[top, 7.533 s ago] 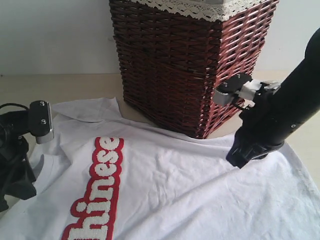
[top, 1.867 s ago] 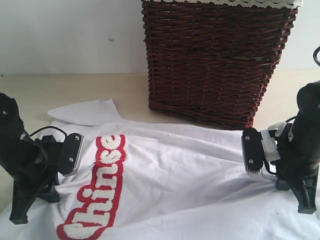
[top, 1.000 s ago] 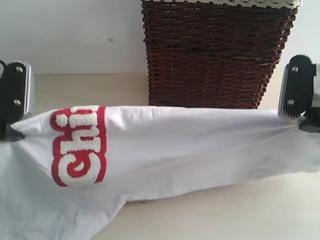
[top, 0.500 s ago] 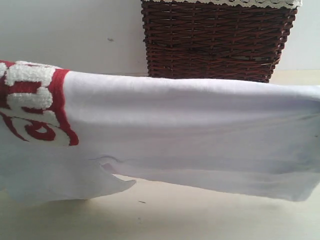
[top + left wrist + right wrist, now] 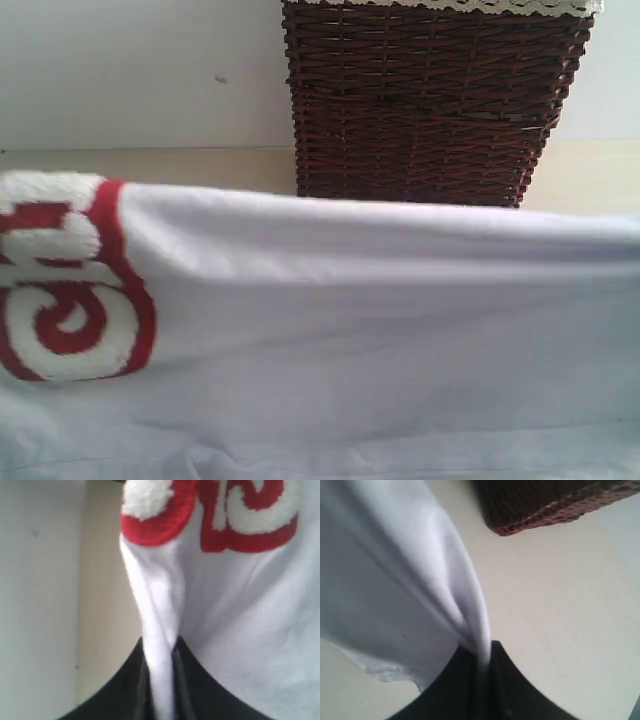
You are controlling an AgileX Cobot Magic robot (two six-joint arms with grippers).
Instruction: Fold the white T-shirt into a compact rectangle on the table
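The white T-shirt [image 5: 380, 320] hangs stretched across the whole lower half of the exterior view, close to the camera, with its red-outlined fuzzy lettering [image 5: 60, 280] at the left. Both grippers are out of that view. In the left wrist view my left gripper [image 5: 160, 652] is shut on a bunched fold of the white T-shirt [image 5: 240, 610], just below the lettering [image 5: 240, 515]. In the right wrist view my right gripper [image 5: 481, 655] is shut on another gathered edge of the white T-shirt [image 5: 380, 580], lifted above the table [image 5: 560, 610].
A dark brown wicker basket [image 5: 430, 100] with a lace-trimmed liner [image 5: 450, 6] stands at the back on the table [image 5: 150, 165], against a whitish wall [image 5: 130, 70]. One corner of the basket [image 5: 540, 505] shows in the right wrist view.
The held shirt has come lower and nearer the camera, and now fills the bottom of the view and hides the table in front. The lettering has dropped at the left.
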